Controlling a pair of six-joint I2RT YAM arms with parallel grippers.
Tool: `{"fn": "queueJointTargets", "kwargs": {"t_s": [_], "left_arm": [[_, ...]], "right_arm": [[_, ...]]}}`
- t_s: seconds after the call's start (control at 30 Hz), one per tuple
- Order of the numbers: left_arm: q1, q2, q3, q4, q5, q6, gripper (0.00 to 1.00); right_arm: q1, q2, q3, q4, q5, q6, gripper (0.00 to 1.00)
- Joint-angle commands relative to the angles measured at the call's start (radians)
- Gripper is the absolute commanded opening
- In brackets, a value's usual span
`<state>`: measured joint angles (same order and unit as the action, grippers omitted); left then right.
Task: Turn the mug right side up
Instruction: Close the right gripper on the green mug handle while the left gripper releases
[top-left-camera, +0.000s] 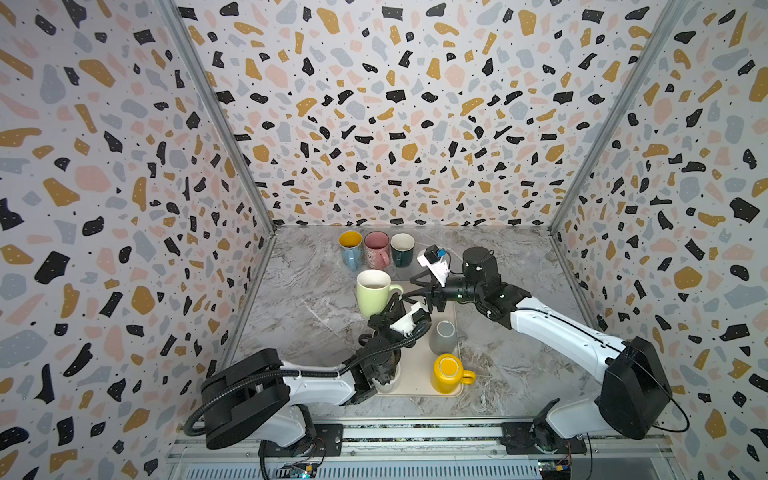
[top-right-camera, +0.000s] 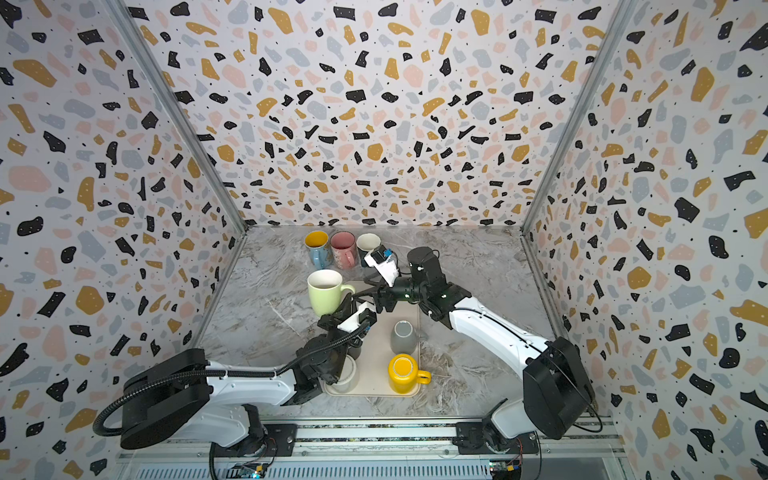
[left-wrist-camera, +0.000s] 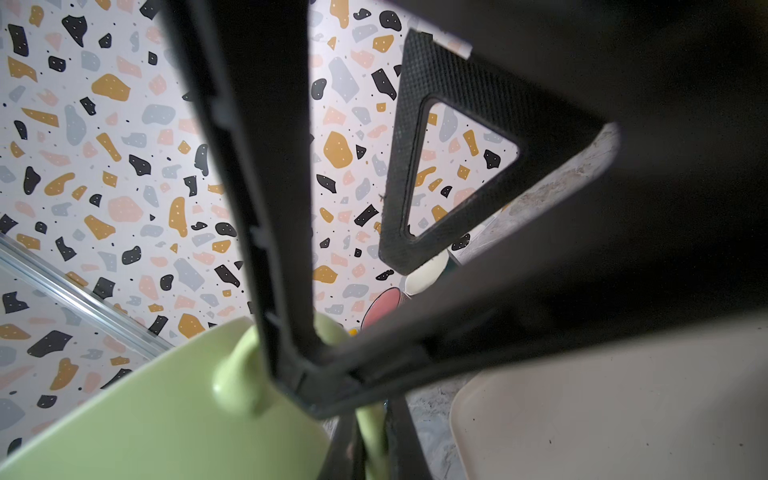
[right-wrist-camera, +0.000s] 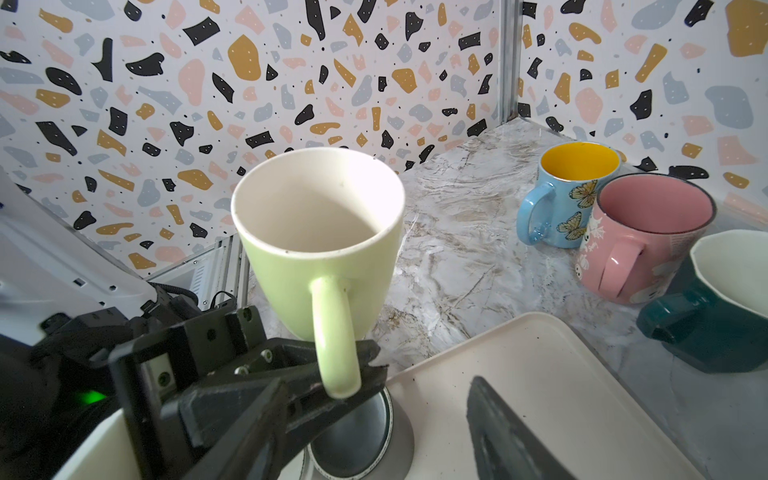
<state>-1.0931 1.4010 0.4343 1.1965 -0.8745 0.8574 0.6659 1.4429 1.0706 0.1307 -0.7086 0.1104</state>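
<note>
We judge the green mug (top-left-camera: 372, 291) to be glazed ceramic: stiff, fairly heavy for its size, slick on the wall, and likely to chip if dropped. The best hold looks to be the handle (right-wrist-camera: 334, 332), where narrow jaws can close across the loop. The smooth tapered body would be likelier to slide out of a grip.

The mug is held with its long axis vertical and its pale mouth up. The handle points toward the right arm's side in both top views. It sits over the marble table (top-left-camera: 307, 316), just off the far left corner of the tray (right-wrist-camera: 540, 374). Its base is clear of the table.

The left gripper (right-wrist-camera: 357, 368) is clamped on the lower part of the handle. The right gripper (top-left-camera: 415, 286) is at the upper part of the handle with its jaws apart on either side of it.

On the tray, a grey cup (top-left-camera: 444, 337) and a yellow mug (top-left-camera: 449, 372) stand mouth down.
</note>
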Motion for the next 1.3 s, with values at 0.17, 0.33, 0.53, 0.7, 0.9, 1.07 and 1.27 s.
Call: {"fn": "queueJointTargets", "kwargs": {"t_s": [0.17, 0.33, 0.53, 0.7, 0.9, 1.07, 1.27], "left_arm": [[-0.036, -0.039, -0.007, 0.03, 0.124, 0.074, 0.0], [-0.036, -0.07, -0.017, 0.055, 0.123, 0.057, 0.0], [-0.037, -0.047, -0.03, 0.132, 0.071, 0.117, 0.0], [-0.044, -0.031, -0.027, 0.143, 0.077, 0.132, 0.0], [-0.053, -0.019, -0.026, 0.169, 0.076, 0.148, 0.0], [-0.056, -0.012, -0.027, 0.185, 0.07, 0.159, 0.0], [-0.057, -0.004, -0.023, 0.189, 0.071, 0.161, 0.0]], "right_arm": [[-0.003, -0.015, 0.016, 0.037, -0.104, -0.022, 0.69], [-0.011, -0.02, 0.021, -0.001, -0.111, -0.038, 0.64], [-0.025, -0.003, 0.043, -0.055, -0.101, -0.04, 0.63], [-0.025, 0.027, 0.058, -0.053, -0.123, -0.026, 0.6], [-0.025, 0.056, 0.071, -0.048, -0.16, -0.015, 0.56], [-0.025, 0.078, 0.089, -0.074, -0.16, -0.017, 0.53], [-0.024, 0.098, 0.102, -0.079, -0.166, -0.012, 0.32]]}}
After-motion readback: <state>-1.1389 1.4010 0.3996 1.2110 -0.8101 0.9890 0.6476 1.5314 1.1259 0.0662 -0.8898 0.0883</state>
